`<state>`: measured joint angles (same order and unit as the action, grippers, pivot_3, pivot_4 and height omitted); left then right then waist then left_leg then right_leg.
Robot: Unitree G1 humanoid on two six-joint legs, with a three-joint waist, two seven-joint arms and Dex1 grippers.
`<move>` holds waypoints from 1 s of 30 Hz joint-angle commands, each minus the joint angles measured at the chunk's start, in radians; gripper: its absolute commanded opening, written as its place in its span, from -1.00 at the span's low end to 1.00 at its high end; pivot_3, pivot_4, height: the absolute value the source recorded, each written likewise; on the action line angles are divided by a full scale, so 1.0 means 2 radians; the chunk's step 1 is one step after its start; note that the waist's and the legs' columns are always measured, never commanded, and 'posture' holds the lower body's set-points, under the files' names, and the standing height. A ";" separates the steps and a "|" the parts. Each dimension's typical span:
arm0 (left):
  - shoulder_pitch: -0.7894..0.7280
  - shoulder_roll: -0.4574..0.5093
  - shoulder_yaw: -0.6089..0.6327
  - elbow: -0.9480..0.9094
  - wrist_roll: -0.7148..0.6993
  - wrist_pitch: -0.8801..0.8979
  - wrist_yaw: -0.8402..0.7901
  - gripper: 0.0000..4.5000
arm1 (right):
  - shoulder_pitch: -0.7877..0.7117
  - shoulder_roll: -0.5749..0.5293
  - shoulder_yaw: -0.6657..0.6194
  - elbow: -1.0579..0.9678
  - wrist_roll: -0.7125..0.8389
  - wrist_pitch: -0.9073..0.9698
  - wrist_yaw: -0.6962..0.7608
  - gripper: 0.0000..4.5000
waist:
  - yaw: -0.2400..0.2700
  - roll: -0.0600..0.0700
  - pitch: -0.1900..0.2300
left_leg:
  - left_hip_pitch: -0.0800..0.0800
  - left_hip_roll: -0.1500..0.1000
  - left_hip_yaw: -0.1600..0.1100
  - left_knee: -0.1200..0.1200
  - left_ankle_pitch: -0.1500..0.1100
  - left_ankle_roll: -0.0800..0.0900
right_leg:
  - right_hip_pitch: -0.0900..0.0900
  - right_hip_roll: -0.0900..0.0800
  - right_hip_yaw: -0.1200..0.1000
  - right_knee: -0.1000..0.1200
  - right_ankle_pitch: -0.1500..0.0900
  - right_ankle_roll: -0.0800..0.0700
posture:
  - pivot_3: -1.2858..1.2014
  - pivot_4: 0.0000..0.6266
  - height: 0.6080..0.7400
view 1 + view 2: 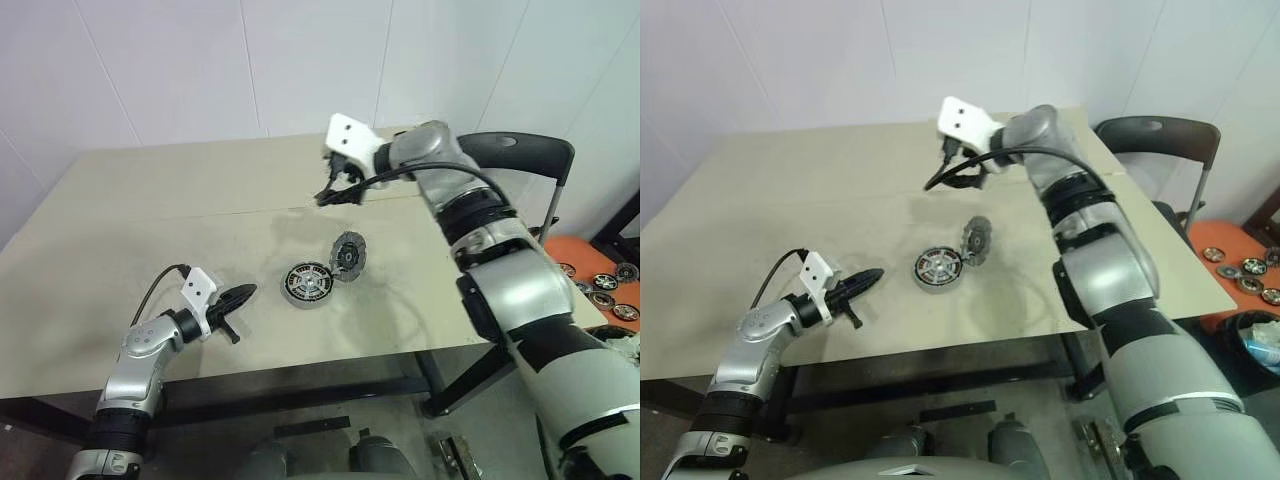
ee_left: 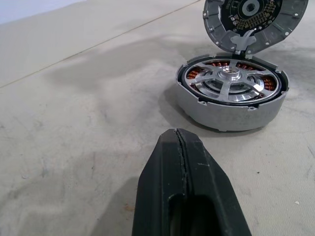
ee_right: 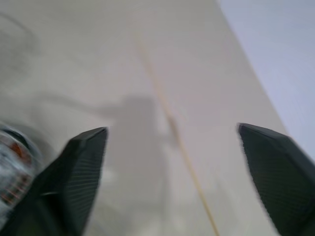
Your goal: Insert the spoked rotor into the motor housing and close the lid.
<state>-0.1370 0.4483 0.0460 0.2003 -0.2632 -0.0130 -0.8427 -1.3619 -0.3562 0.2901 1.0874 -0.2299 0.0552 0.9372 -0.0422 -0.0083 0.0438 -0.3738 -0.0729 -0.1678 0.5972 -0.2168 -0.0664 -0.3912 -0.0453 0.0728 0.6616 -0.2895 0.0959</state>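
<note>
Silver spoked rotor sits flat in the motor housing, hub up; the lid leans tilted against the housing rim. Left tool clenched, empty, on the desk; right tool released, raised above.

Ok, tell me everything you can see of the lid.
The lid is a flat round disc with a silvery-grey ribbed rim and a dark centre with a pale hub. It stands tilted on edge on the table, its lower edge leaning against the far rim of the housing, inner face towards the left gripper. No gripper touches it.
</note>
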 commanded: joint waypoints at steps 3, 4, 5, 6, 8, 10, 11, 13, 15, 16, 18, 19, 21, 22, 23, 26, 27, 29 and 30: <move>-0.020 -0.003 0.012 -0.017 -0.018 -0.007 -0.001 -1.00 | -0.003 -0.062 0.028 0.033 -0.061 -0.022 -0.040 0.99 | -0.001 0.001 0.000 | 0.000 0.000 0.001 0.000 0.000 0.000 | 0.000 0.000 0.000 0.000 0.000 0.000 | 0.03 -1.00 1.00; -0.022 -0.005 0.014 -0.022 -0.025 -0.004 -0.002 -1.00 | 0.005 -0.073 0.042 0.035 -0.076 -0.029 -0.033 0.99 | -0.001 0.001 0.000 | 0.000 0.000 0.001 0.000 0.000 0.000 | 0.000 0.000 0.000 0.000 0.000 0.000 | 0.03 -1.00 1.00; -0.023 -0.008 0.017 -0.029 -0.034 0.002 -0.003 -1.00 | 0.014 -0.081 0.049 0.037 -0.084 -0.032 -0.027 0.99 | -0.001 0.000 0.000 | 0.000 0.000 0.001 0.000 0.000 0.000 | 0.000 0.000 0.000 0.000 0.000 0.000 | 0.03 -1.00 1.00; -0.024 -0.009 0.020 -0.034 -0.042 0.007 -0.004 -1.00 | 0.022 -0.086 0.053 0.036 -0.088 -0.035 -0.021 0.99 | -0.002 0.000 0.000 | 0.000 0.000 0.001 0.000 0.000 0.000 | 0.000 0.000 0.000 0.000 0.000 0.000 | 0.03 -1.00 1.00; -0.025 -0.008 0.021 -0.045 -0.050 0.016 -0.006 -1.00 | 0.042 -0.089 0.053 0.027 -0.085 -0.042 0.000 0.99 | -0.004 0.000 0.000 | 0.000 0.000 0.002 0.000 0.000 0.000 | 0.000 0.000 0.000 0.000 0.000 0.000 | 0.03 -1.00 1.00; -0.024 -0.006 0.022 -0.061 -0.059 0.028 -0.005 -1.00 | 0.060 -0.085 0.045 0.013 -0.073 -0.040 0.021 0.99 | -0.006 0.001 0.000 | 0.000 0.000 0.001 0.000 0.000 0.000 | 0.000 0.000 0.001 0.000 0.000 0.000 | 0.03 -1.00 1.00; -0.024 -0.006 0.023 -0.071 -0.066 0.037 -0.004 -1.00 | 0.071 -0.082 0.042 0.005 -0.068 -0.038 0.028 0.99 | -0.007 0.001 0.000 | 0.000 0.000 0.001 0.000 0.000 0.000 | 0.000 0.000 0.001 0.000 0.000 0.000 | 0.03 -1.00 1.00; -0.024 -0.006 0.024 -0.089 -0.077 0.053 0.000 -1.00 | 0.087 -0.074 0.033 -0.010 -0.057 -0.029 0.034 0.81 | -0.009 0.001 0.000 | 0.000 0.000 0.001 0.000 0.000 0.000 | 0.000 0.000 0.001 0.000 0.000 0.000 | 0.03 -1.00 1.00; -0.025 -0.006 0.024 -0.105 -0.084 0.066 0.005 -1.00 | 0.100 -0.067 0.026 -0.028 -0.046 -0.017 0.042 0.58 | -0.013 0.001 0.000 | 0.000 0.000 0.000 0.000 0.000 0.000 | 0.000 0.000 0.001 0.000 0.000 0.000 | 0.03 -1.00 1.00; -0.027 -0.006 0.023 -0.113 -0.086 0.074 0.009 -1.00 | 0.107 -0.062 0.022 -0.038 -0.040 -0.008 0.047 0.44 | -0.014 0.001 0.000 | 0.000 0.000 0.000 0.000 0.000 0.000 | 0.000 0.000 0.001 0.000 0.000 0.000 | 0.03 -1.00 1.00; -0.032 -0.008 0.019 -0.128 -0.088 0.089 0.018 -1.00 | 0.127 -0.050 0.016 -0.071 -0.024 0.014 0.063 0.11 | -0.013 0.001 0.000 | 0.000 0.000 0.000 0.000 0.000 0.000 | 0.000 0.000 0.001 0.000 0.000 0.000 | 0.03 -1.00 1.00; -0.033 -0.009 0.017 -0.132 -0.089 0.095 0.021 -1.00 | 0.136 -0.045 0.014 -0.086 -0.017 0.025 0.071 -0.04 | -0.013 0.000 0.000 | 0.000 0.000 0.000 0.000 0.000 0.000 | 0.000 0.000 0.001 0.000 0.000 0.000 | 0.03 -1.00 1.00; -0.036 -0.010 0.013 -0.139 -0.089 0.104 0.025 -1.00 | 0.150 -0.036 0.009 -0.117 -0.003 0.051 0.088 -0.36 | -0.013 0.000 0.000 | 0.000 0.000 0.000 0.000 0.000 0.000 | 0.001 0.000 0.001 0.000 0.000 0.000 | 0.03 -1.00 1.00; -0.036 -0.011 0.012 -0.141 -0.089 0.108 0.026 -1.00 | 0.155 -0.034 0.008 -0.129 0.001 0.061 0.092 -0.53 | -0.013 0.000 0.000 | 0.000 0.000 0.000 0.001 0.000 0.000 | 0.001 0.000 0.001 0.000 0.000 0.000 | 0.03 -1.00 1.00; -0.038 -0.011 0.011 -0.143 -0.088 0.111 0.028 -1.00 | 0.159 -0.029 0.009 -0.141 0.007 0.075 0.101 -0.66 | -0.013 0.000 0.000 | 0.000 0.000 0.000 0.001 0.000 0.000 | 0.001 0.000 0.001 0.000 0.000 0.000 | 0.03 -1.00 1.00; -0.042 -0.012 0.009 -0.146 -0.087 0.119 0.030 -1.00 | 0.167 -0.023 0.012 -0.164 0.015 0.102 0.113 -0.98 | -0.013 0.000 0.000 | 0.000 0.000 0.000 0.001 0.000 0.000 | 0.001 0.000 0.001 0.000 0.000 0.000 | 0.03 -1.00 1.00; -0.042 -0.012 0.010 -0.147 -0.087 0.120 0.031 -1.00 | 0.169 -0.023 0.012 -0.169 0.016 0.107 0.113 -0.98 | -0.013 0.000 0.000 | 0.000 0.000 0.000 0.001 0.000 0.000 | 0.001 0.000 0.001 0.000 0.000 0.000 | 0.03 -1.00 1.00; -0.044 -0.011 0.009 -0.147 -0.086 0.124 0.031 -1.00 | 0.168 -0.012 0.007 -0.180 0.033 0.126 0.123 -0.98 | -0.013 0.000 0.000 | 0.000 0.000 0.000 0.001 0.000 0.000 | 0.001 0.000 0.000 0.000 0.000 0.000 | 0.03 -1.00 1.00; -0.045 -0.011 0.008 -0.147 -0.085 0.125 0.032 -1.00 | 0.168 -0.007 0.006 -0.184 0.039 0.133 0.127 -0.98 | -0.013 0.000 0.000 | 0.000 0.000 0.000 0.001 0.000 0.000 | 0.001 0.000 0.000 0.000 0.000 0.000 | 0.03 -1.00 1.00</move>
<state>-0.2009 0.4238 0.0592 -0.0548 -0.4259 0.2373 -0.7824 -1.0146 -0.3852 0.3269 0.7640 -0.1883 0.3002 1.1766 -0.0685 -0.0075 0.0441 -0.3729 -0.0725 -0.1683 0.5989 -0.2167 -0.0662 -0.3899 -0.0449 0.0736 0.6625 -0.2894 0.0962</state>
